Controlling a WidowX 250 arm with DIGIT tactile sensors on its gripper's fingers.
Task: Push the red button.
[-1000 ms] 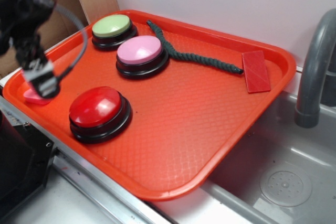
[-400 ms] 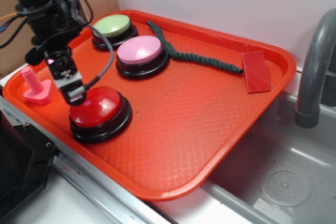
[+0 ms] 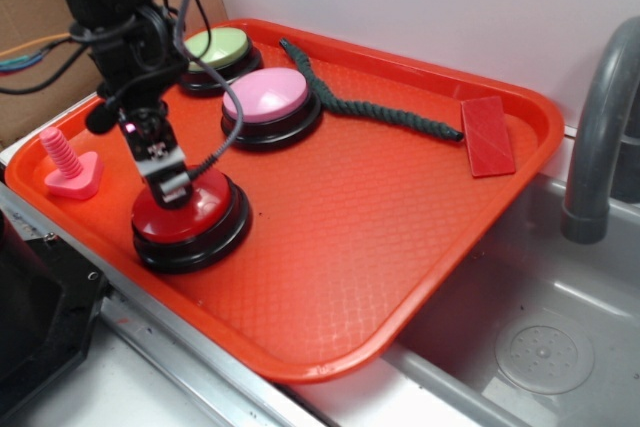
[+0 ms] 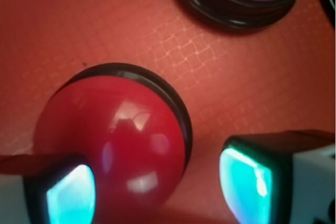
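Hovering right over the red button (image 3: pixel 190 215), gripper (image 3: pixel 172 187) tip at the dome's upper left; contact cannot be told. Wrist view: two fingers (image 4: pixel 247 177) spread wide apart, nothing held, red dome (image 4: pixel 113 140) below and between them. Button sits at near-left of orange tray (image 3: pixel 400 247). Pink button (image 3: pixel 268 102) behind it, green button (image 3: pixel 215 52) farther back. Pink screw-shaped piece (image 3: pixel 68 167) at tray's left edge. Dark rope (image 3: pixel 380 112) and flat red block (image 3: pixel 488 135) toward the back right.

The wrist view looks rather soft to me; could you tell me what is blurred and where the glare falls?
Wrist view: the red button carries pale window-like highlights, and the fingertips glow cyan and are out of focus. Exterior view: sharper, with soft even light and a faint shadow beside the button.
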